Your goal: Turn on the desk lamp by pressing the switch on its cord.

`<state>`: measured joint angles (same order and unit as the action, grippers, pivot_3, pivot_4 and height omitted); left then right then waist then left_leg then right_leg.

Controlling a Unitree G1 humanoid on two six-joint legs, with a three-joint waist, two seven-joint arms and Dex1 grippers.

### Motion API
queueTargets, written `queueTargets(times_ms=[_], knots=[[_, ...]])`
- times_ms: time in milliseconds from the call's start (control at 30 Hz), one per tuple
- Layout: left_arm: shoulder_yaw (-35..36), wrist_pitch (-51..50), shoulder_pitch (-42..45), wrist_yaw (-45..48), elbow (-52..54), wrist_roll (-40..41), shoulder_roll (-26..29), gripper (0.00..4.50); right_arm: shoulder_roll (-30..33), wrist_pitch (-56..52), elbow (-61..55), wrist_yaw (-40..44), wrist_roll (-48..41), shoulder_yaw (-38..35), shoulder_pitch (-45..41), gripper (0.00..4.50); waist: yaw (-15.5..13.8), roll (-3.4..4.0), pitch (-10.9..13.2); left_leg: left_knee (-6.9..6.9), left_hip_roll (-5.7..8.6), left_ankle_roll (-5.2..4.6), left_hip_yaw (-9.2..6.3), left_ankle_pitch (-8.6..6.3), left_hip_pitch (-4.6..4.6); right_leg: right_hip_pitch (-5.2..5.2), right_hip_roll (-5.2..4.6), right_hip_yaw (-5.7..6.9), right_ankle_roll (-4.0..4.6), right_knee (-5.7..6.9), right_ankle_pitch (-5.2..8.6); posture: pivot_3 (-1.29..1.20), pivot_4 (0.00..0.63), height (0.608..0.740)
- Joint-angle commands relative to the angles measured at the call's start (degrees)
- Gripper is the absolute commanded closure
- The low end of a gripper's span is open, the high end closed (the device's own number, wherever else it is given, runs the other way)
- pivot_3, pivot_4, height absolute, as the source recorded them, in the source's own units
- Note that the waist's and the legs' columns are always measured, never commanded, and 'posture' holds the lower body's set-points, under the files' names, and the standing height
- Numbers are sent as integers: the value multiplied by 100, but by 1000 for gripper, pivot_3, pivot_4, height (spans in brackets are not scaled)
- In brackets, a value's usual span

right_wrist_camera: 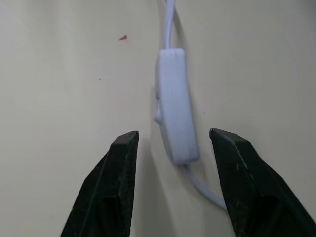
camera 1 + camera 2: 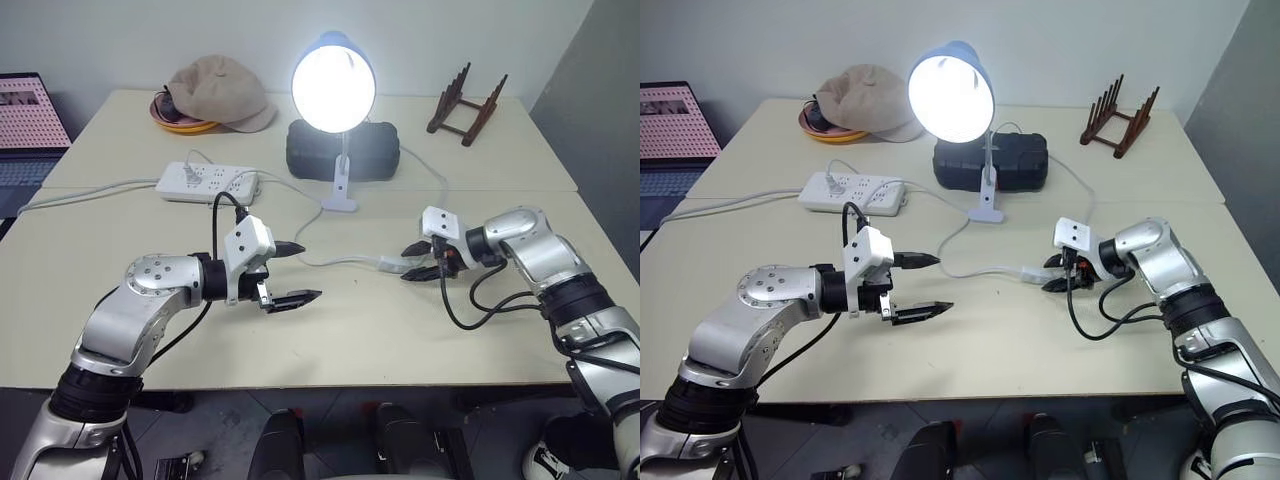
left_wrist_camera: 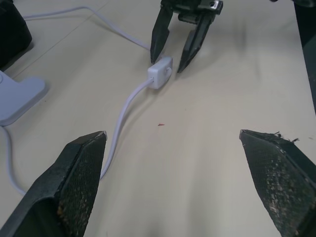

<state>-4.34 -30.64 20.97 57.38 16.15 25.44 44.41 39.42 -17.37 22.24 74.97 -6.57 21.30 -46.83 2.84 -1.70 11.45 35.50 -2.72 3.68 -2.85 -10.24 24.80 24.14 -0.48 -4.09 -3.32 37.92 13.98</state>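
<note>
Laptop (image 2: 30,130) cut by frame edge; bowl (image 2: 180,122) mostly under cap (image 2: 222,92).

Silver, rounded arm shells with small dark screws, black joint bands, loose black cables. White boxy wrist blocks. Left pincer (image 2: 293,271) and right pincer (image 2: 419,261): tapered black fingers (image 3: 81,173), gritty, worn pads.

Small elongated white plastic inline switch (image 1: 175,116): smooth, slightly glossy. Thin white cord (image 3: 123,111): smooth plastic sheath. Beige table top (image 2: 400,330): matt, smooth. Left gripper (image 3: 180,185) black fingers (image 3: 81,177): rough, grainy pad faces, frayed at tips. Right gripper (image 1: 173,140) black fingers (image 1: 116,177): smoother, matt. Light blue dome lamp shade (image 2: 962,52): smooth plastic. Beige cap (image 2: 222,92): soft cloth. Dark brown slatted rack (image 2: 467,104): wood. Long white power strip (image 2: 207,182): glossy plastic.
</note>
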Motion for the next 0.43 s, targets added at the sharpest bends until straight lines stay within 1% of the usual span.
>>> queueTargets(times_ms=[33, 100, 133, 167, 267, 333, 433], knots=[[163, -24, 211, 242, -90, 30, 223, 0, 425, -494, -878, 101, -302, -551, 242, 1083, -13, 0, 0, 0, 0, 0, -1, 0, 0, 0, 0, 1, 0, 0, 0, 0, 150, 740], [139, 11, 407, 427, -297, -19, 358, 0, 707, -878, -1548, 47, -520, -868, 577, 646, -46, 1, 0, 1, 1, 0, -1, 0, 0, 0, 0, 1, 2, 0, 1, 0, 150, 740], [98, 58, 540, 516, -413, -85, 417, 0, 852, -1117, -1909, -24, -668, -1107, 782, 292, -56, 1, 1, 2, 0, 0, -1, 0, 0, 0, 0, 2, 13, 0, 8, 0, 150, 740], [65, 110, 633, 576, -530, -154, 465, 0, 933, -1341, -2219, -110, -793, -1284, 947, 100, -72, 1, 1, 1, 0, 0, -1, 0, 0, 0, 0, 2, 23, 1, 14, 0, 150, 740], [-53, 245, 844, 785, -792, -304, 561, 0, 1077, -1980, -3101, -410, -1166, -1759, 1482, 42, -88, 2, 1, 2, 0, 0, 0, 0, -2, 0, 1, 1, 23, 2, 14, 0, 150, 740], [-99, 249, 948, 924, -905, -331, 565, 0, 1071, -2200, -3491, -646, -1262, -1913, 1764, 42, -76, 2, 1, 3, -1, 0, 1, 0, -3, 0, 1, 0, 25, 3, 15, 0, 150, 740], [-152, 284, 1087, 1071, -1080, -383, 523, 0, 972, -2336, -3772, -1032, -1263, -2003, 2010, 42, -67, 2, 1, 6, -1, 0, 1, 0, -3, 0, 2, 0, 24, 6, 15, 0, 150, 740]])
